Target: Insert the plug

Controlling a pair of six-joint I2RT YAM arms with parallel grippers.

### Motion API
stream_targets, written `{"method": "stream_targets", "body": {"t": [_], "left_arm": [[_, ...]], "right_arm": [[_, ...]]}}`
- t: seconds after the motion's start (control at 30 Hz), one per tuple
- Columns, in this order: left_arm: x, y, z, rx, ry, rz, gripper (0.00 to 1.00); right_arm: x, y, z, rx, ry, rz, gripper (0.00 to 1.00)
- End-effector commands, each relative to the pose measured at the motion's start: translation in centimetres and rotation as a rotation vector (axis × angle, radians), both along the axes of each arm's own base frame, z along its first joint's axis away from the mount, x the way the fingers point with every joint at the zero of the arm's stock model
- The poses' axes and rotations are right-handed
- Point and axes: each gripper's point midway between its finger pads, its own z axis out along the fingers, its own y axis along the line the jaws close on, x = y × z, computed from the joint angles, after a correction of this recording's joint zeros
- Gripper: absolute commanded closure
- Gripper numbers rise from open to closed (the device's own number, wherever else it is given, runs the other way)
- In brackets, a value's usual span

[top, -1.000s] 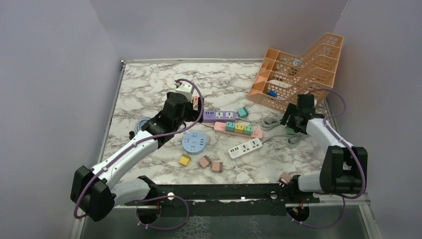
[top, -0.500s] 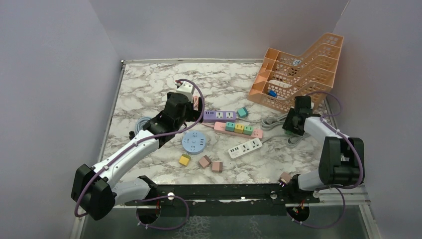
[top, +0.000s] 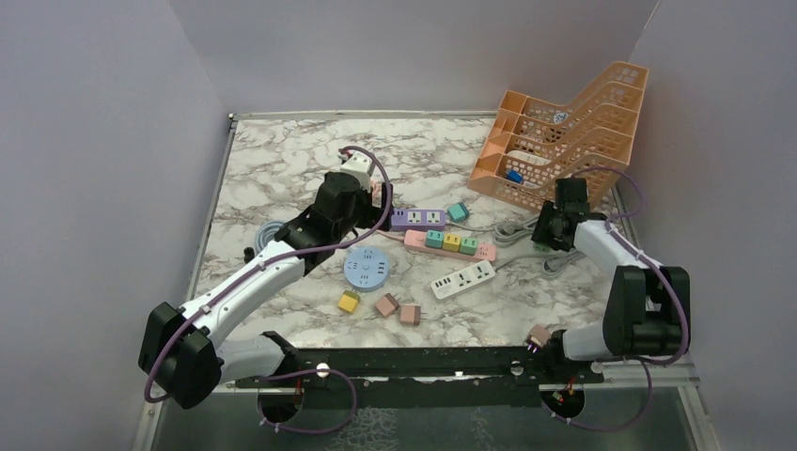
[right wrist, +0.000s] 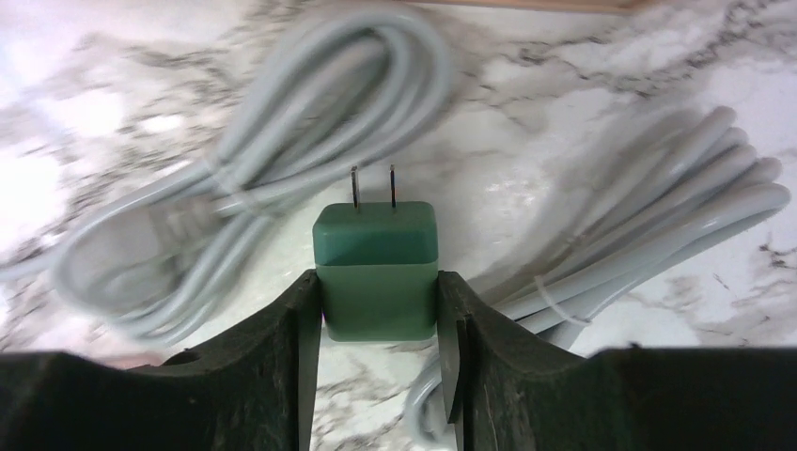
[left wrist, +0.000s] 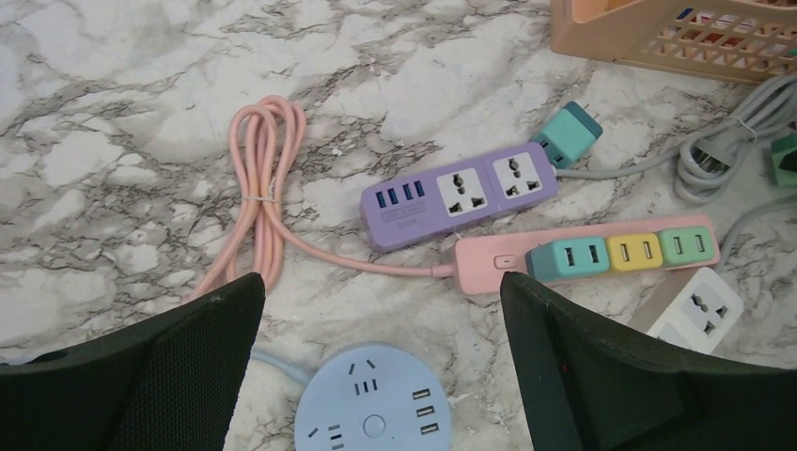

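Green plug (right wrist: 376, 246) clamped in right gripper (right wrist: 378, 293) (barely shifted), left gripper (left wrist: 381, 291) nudged rightward.

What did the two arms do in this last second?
The right claw swung slightly left, away from the table edge, and now pinches the green plug, prongs pointing forward. The left claw, open, crept a little farther out toward the purple power strip. The white power strip and the orange basket stayed put.
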Motion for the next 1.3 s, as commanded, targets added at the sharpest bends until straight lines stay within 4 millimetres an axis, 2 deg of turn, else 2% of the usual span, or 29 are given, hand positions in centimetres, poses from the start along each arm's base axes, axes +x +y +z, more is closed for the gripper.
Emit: {"method": "stream_targets", "body": {"t": [0.0, 0.17, 0.33, 0.43, 0.6, 0.73, 0.93, 1.1, 1.2, 1.27], "left_arm": [[0.3, -3.2, 2.6, -0.134, -0.005, -0.085, 0.01], [-0.6, -6.9, 4.6, -0.292, 0.051, -0.208, 0.01], [-1.8, -9.6, 5.7, -0.396, 0.101, -0.333, 0.02], [-2.4, -10.6, 6.2, -0.425, 0.103, -0.405, 0.03], [-2.9, -12.1, 6.6, -0.438, 0.115, -0.505, 0.03], [-3.6, -13.3, 6.1, -0.457, 0.152, -0.582, 0.04], [-3.8, -14.2, 5.4, -0.468, 0.199, -0.620, 0.08], [-4.8, -15.7, 5.8, -0.481, 0.200, -0.698, 0.13], [-5.2, -16.7, 5.6, -0.470, 0.215, -0.731, 0.18], [-5.2, -17.2, 5.4, -0.459, 0.228, -0.740, 0.25]], "right_arm": [[2.3, 3.9, 4.9, 0.075, -0.176, 0.180, 0.65], [3.0, 10.1, 9.2, 0.185, -0.368, 0.480, 0.65], [2.1, 16.1, 13.2, 0.269, -0.553, 0.810, 0.67], [1.0, 18.9, 14.5, 0.271, -0.630, 0.983, 0.68], [-0.8, 22.2, 15.8, 0.274, -0.727, 1.199, 0.68], [-1.9, 23.9, 16.9, 0.229, -0.815, 1.350, 0.71], [-2.3, 24.7, 18.4, 0.174, -0.905, 1.431, 0.70], [-2.5, 25.1, 18.4, 0.132, -0.925, 1.477, 0.70], [-2.5, 25.4, 18.4, 0.112, -0.935, 1.495, 0.70], [-2.5, 25.6, 18.6, 0.100, -0.951, 1.502, 0.70]]}}
